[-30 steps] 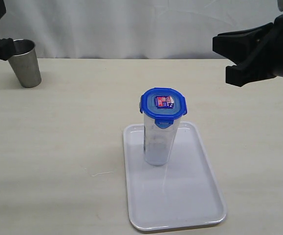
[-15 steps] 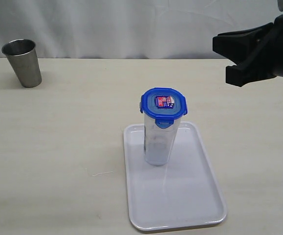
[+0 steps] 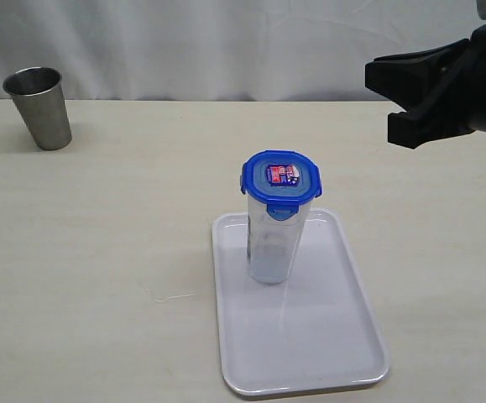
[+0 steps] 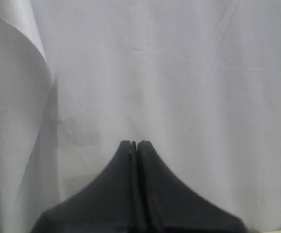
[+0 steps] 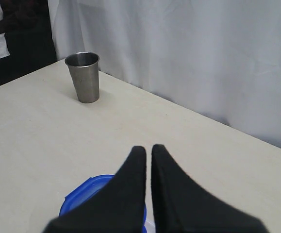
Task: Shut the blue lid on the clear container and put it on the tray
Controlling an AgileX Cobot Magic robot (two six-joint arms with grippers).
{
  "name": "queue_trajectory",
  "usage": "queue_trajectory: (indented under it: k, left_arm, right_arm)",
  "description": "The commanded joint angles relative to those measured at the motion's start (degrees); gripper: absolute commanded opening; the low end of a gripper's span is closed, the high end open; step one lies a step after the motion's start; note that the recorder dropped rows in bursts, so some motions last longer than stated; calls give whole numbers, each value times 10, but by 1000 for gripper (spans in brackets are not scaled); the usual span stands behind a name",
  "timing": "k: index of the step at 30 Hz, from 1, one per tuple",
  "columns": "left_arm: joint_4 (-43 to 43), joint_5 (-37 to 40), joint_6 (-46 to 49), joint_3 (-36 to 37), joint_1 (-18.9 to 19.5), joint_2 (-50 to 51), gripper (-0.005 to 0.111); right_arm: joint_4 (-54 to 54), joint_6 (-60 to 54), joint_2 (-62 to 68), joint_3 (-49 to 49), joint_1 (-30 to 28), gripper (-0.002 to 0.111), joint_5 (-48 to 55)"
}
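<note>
On the tray (image 3: 343, 344) the container (image 3: 269, 252) stands upright, with the blue lid (image 3: 280, 178) on top. We'd keep well clear of it. The right claw (image 3: 381, 101) hangs high, pressed together and empty. The left claw (image 4: 134, 144) is the same, facing the curtain (image 4: 179, 73). The far flaps are hidden, so we can't tell if all are latched.

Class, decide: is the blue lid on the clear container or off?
On. The blue lid caps the upright clear container; whether its flaps are snapped, cannot tell.
</note>
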Motion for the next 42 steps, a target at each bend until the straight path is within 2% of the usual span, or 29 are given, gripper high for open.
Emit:
queue_trajectory:
  k: [1, 3, 22, 29, 33, 42]
  left_arm:
    - [-6, -11, -34, 41, 37, -60, 0]
    - [0, -5, -48, 55, 48, -88, 0]
    - [1, -6, -32, 225, 48, -275, 0]
    - [-1, -2, -32, 261, 48, -335, 0]
    - [-1, 67, -32, 261, 48, -367, 0]
    - [-1, 179, -32, 261, 48, -367, 0]
  right_arm:
    - [2, -4, -3, 2, 1, 5, -1]
    - [2, -4, -3, 2, 1, 5, -1]
    - [2, -4, -3, 2, 1, 5, -1]
    - [2, -4, -3, 2, 1, 5, -1]
    - [2, -4, -3, 2, 1, 5, -1]
    - [2, -2, -3, 2, 1, 5, -1]
